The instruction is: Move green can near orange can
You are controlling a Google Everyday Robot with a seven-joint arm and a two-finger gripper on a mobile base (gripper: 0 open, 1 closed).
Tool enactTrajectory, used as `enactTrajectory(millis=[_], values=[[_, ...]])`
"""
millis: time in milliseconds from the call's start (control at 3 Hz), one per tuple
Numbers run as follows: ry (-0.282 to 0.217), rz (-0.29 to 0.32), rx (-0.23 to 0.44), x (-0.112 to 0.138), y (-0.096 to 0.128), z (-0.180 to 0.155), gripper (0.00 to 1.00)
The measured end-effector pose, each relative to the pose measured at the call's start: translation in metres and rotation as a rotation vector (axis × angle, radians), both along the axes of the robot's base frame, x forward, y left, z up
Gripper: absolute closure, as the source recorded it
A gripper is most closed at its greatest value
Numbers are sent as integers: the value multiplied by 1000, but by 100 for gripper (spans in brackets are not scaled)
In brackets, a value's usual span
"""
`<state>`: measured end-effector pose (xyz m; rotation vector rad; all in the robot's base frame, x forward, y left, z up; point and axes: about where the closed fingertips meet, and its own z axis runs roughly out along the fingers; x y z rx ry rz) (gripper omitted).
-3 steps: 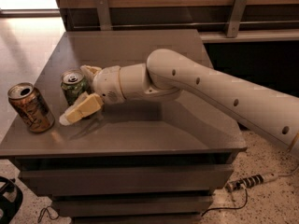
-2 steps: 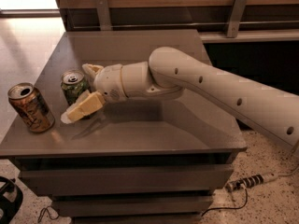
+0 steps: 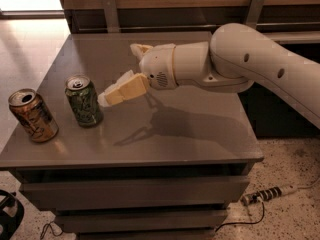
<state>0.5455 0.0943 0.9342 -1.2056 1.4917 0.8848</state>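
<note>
Spread wide and gripping nothing, the claw (image 3: 116, 74) hangs above the worktop (image 3: 200, 129), just right of the green can (image 3: 84, 101) and not touching it. Its two pale fingers (image 3: 125, 88) stand well apart: the nearer one slants down and left, its tip close to the can's upper right side, while the farther one points toward the back edge. The white arm (image 3: 250, 64) reaches in from the right, casting a dark shadow on the grey surface beneath it.

The green can stands upright on the left part of the worktop, silver top and pull-tab facing up. The orange can (image 3: 33, 116) stands to its left, near the left front corner, also upright, with its top open. The two cans are near each other with a narrow strip of bare surface between them. A power strip (image 3: 270, 194) with its cable lies on the speckled floor at lower right.
</note>
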Motion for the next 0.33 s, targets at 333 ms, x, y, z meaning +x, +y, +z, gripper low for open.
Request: enactTrajectory(millis=[333], values=[[-8, -139, 9, 11, -59, 30, 0]])
